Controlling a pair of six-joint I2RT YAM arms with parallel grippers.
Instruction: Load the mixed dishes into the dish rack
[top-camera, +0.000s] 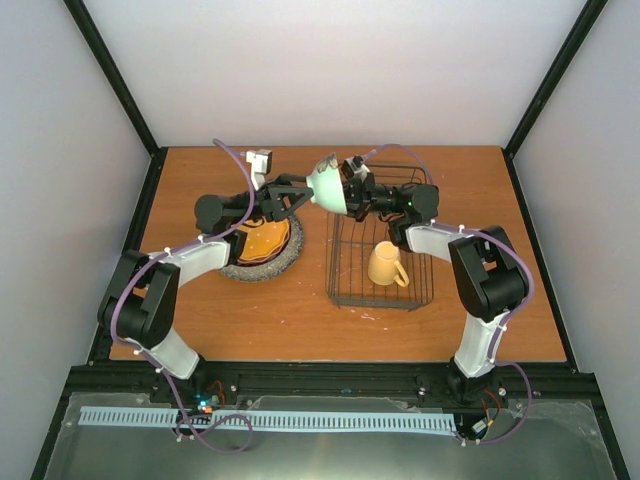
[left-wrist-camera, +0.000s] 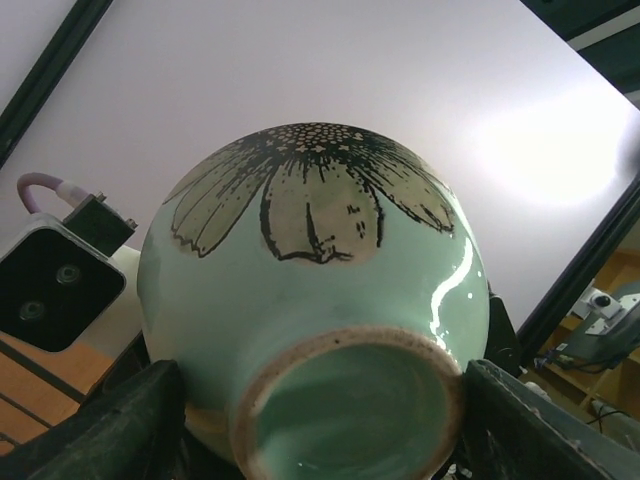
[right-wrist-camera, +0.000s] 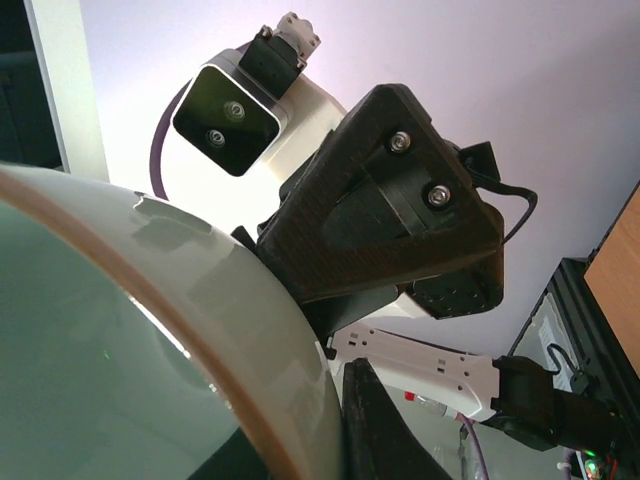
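Note:
The pale green bowl (top-camera: 328, 188) with a black flower print hangs on its side in the air above the rack's back left corner. My right gripper (top-camera: 350, 192) is shut on its rim; in the right wrist view one finger (right-wrist-camera: 372, 432) presses the bowl's (right-wrist-camera: 120, 380) outer wall. My left gripper (top-camera: 297, 200) is open, its fingers (left-wrist-camera: 130, 420) on either side of the bowl's foot (left-wrist-camera: 350, 410). The yellow mug (top-camera: 386, 264) lies in the black wire dish rack (top-camera: 345, 290). The orange plate (top-camera: 265, 238) sits on the grey speckled plate (top-camera: 262, 268), partly under my left arm. The dark-rimmed plate is mostly hidden.
The rack stands right of centre on the wooden table (top-camera: 250, 320). The plate stack sits left of centre. Black frame posts and white walls enclose the table. The right wrist camera (left-wrist-camera: 50, 290) shows beside the bowl in the left wrist view.

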